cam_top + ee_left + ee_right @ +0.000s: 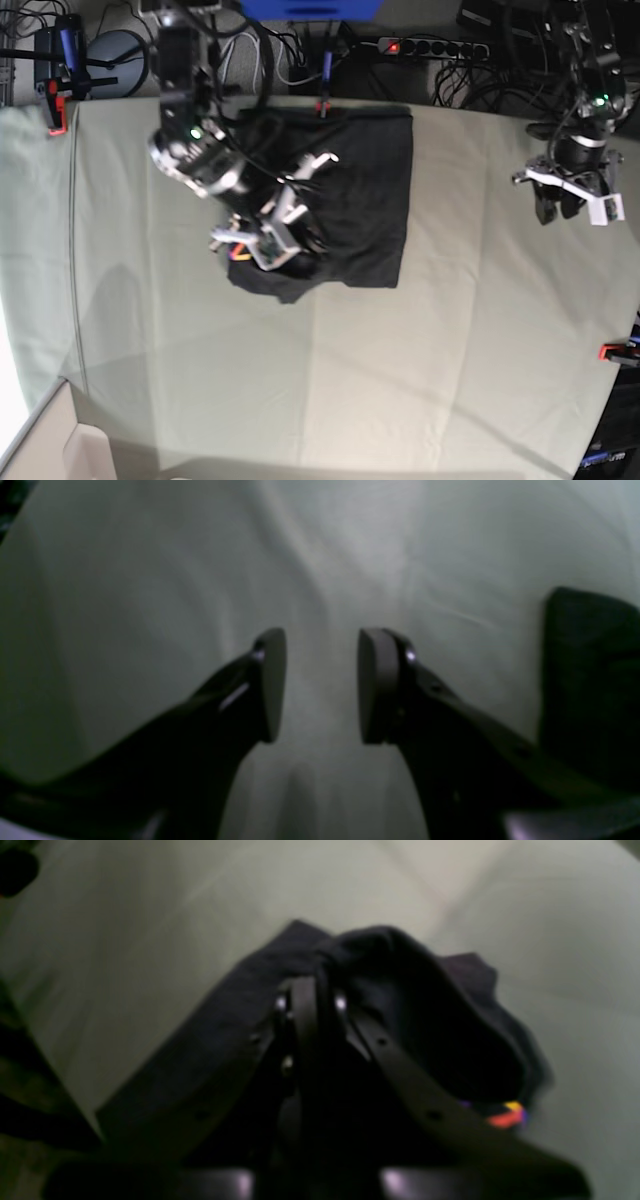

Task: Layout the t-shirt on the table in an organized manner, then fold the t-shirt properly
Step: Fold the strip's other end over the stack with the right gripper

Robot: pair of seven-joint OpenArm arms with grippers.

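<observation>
- The t-shirt (368, 200) lies dark on the pale table (480, 330), towards the far edge and left of centre in the base view.
- Its left part is bunched and rumpled, with a small patch of colourful print (239, 251) showing near the lower left; the gripper hides some of this part.
- In the right wrist view, a raised fold curves over the bunched cloth, with more cloth spread beneath it.
- Its right part looks plain, dark and fairly flat, with a nearly straight right side and a corner at the lower right.
- The right arm (185, 95) reaches from the top left, slanting down and rightward over the bunched part.
- The right gripper (316, 992) is nearly closed, with a ridge of the shirt pinched between its fingertips.
- The left arm (590, 75) comes down from the top right, well apart from the shirt.
- The left gripper (321, 637) points down over the table, its fingers parted partway with nothing between them.
</observation>
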